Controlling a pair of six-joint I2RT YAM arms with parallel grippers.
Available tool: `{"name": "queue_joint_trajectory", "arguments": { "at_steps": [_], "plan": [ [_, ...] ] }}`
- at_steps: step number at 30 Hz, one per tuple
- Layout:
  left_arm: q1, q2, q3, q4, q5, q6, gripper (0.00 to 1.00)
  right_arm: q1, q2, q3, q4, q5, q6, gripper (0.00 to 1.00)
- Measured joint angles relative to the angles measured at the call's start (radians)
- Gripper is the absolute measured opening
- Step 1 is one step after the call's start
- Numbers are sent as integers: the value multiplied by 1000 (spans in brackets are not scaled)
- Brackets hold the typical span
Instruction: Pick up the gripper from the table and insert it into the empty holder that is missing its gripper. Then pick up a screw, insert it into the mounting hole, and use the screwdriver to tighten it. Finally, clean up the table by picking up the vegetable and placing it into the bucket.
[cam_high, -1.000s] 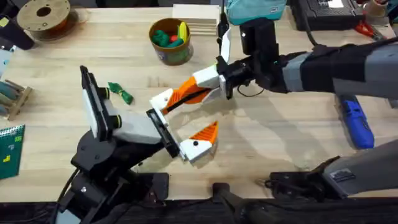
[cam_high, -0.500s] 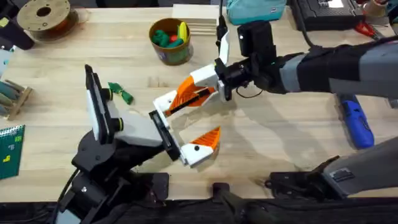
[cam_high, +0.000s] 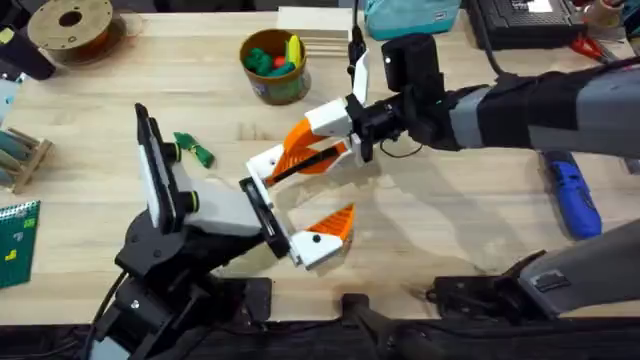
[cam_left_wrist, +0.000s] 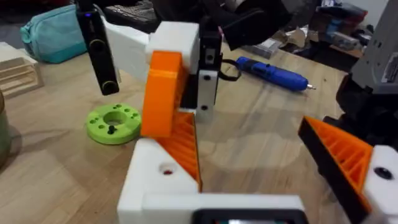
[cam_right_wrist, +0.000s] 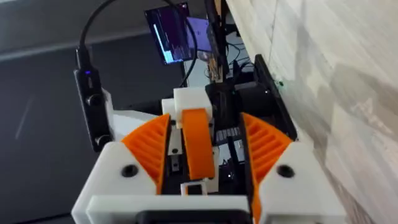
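Now: right tool (cam_high: 318, 150) open around the orange gripper (cam_high: 305, 148) in the left arm's white holder (cam_high: 262, 162) | left tool (cam_high: 300, 205) wide (two orange pads) | vegetable (cam_high: 194, 148) on tabletop (cam_high: 420, 215) | screwdriver (cam_high: 573, 198) far right

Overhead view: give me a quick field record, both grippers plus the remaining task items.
right gripper: open around orange finger in the holder
left gripper: open, orange finger on both jaws
screwdriver: lying on the table, right side
vegetable: on table, outside bucket
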Motion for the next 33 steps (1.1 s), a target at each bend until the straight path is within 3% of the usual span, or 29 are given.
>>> {"name": "queue_joint_trajectory", "arguments": {
  "at_steps": [6, 10, 16, 22, 28, 31, 33],
  "plan": [
    [0, 0, 0, 0, 10, 0, 987, 0, 0, 0, 3, -6, -4, 667],
    [0, 0, 0, 0, 11, 0, 987, 0, 0, 0, 4, -8, -4, 821],
    [0, 0, 0, 0, 18, 0, 987, -21, 0, 0, 13, 8, -4, 836],
    [0, 0, 0, 0, 22, 0, 987, -97, 0, 11, 56, 67, -8, 842],
    [0, 0, 0, 0, 25, 0, 987, -163, 0, 128, 34, 153, -60, 844],
    [0, 0, 0, 0, 25, 0, 987, -185, 0, 223, -96, 205, -123, 845],
    [0, 0, 0, 0, 25, 0, 987, -190, 0, 285, -266, 267, -194, 847]
  ]
}}
